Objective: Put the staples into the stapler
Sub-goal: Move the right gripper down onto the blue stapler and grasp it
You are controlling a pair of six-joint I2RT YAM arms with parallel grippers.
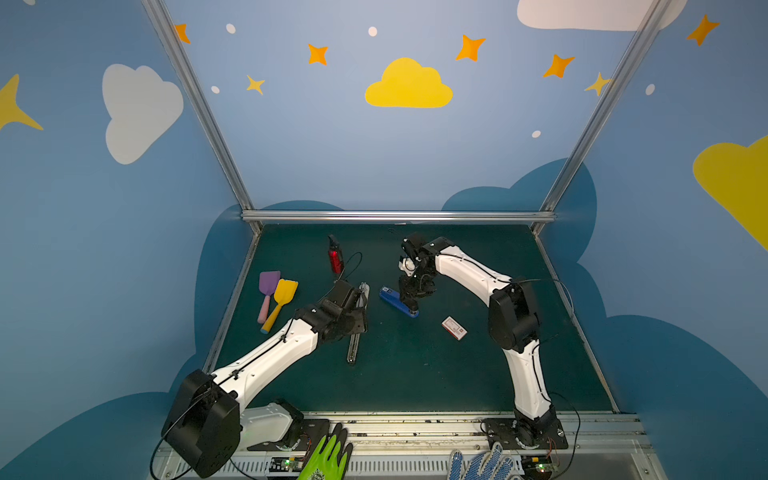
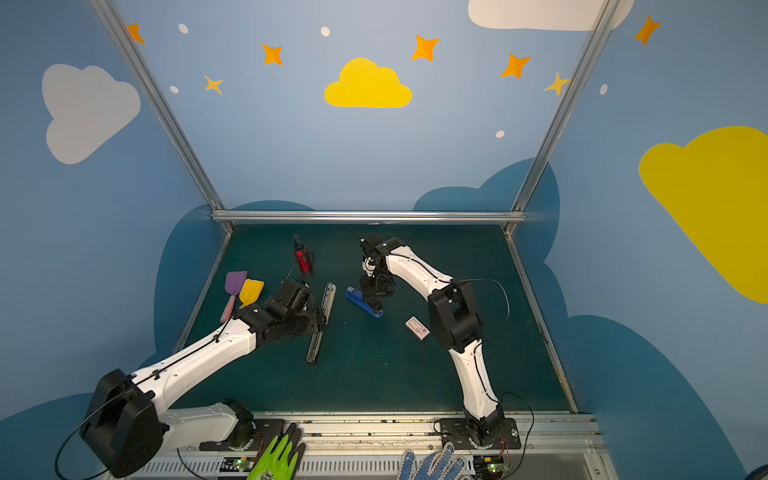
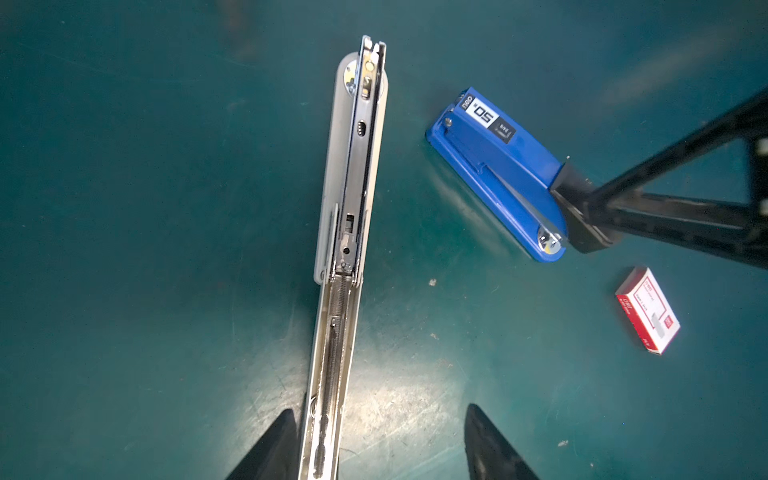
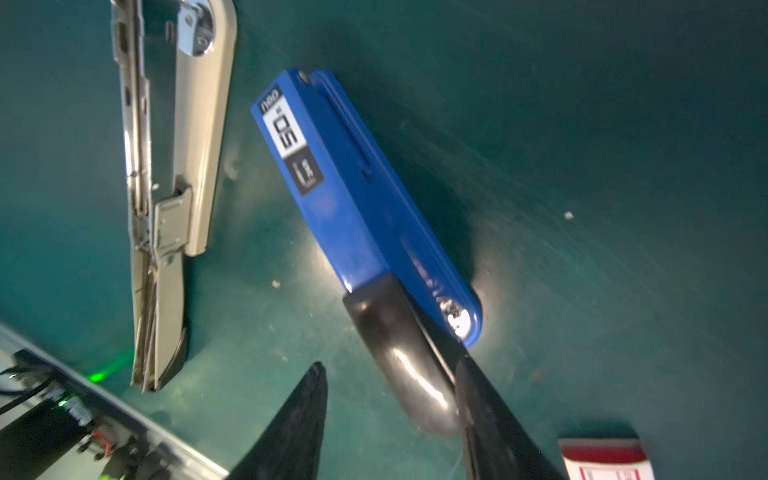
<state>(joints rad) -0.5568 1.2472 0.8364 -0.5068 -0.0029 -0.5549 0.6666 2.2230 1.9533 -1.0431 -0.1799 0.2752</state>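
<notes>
A long grey stapler (image 3: 353, 166) lies flat and opened out on the green mat, its metal magazine rail exposed; it also shows in a top view (image 1: 353, 349). My left gripper (image 3: 380, 415) hovers open over its near end, with the rail close beside one finger. A blue stapler (image 4: 357, 199) with a black nose lies closed to its right (image 1: 395, 301). My right gripper (image 4: 388, 370) stands open around that black nose, which touches one finger. The staples' white and red box (image 1: 454, 327) lies closed on the mat right of the blue stapler (image 3: 647, 309).
A purple spatula (image 1: 269, 286) and a yellow spatula (image 1: 282, 299) lie at the left of the mat. A red and black bottle-like object (image 1: 334, 257) with a cable stands behind the left arm. A green glove (image 1: 328, 457) and a blue-dotted glove (image 1: 478, 463) lie on the front rail.
</notes>
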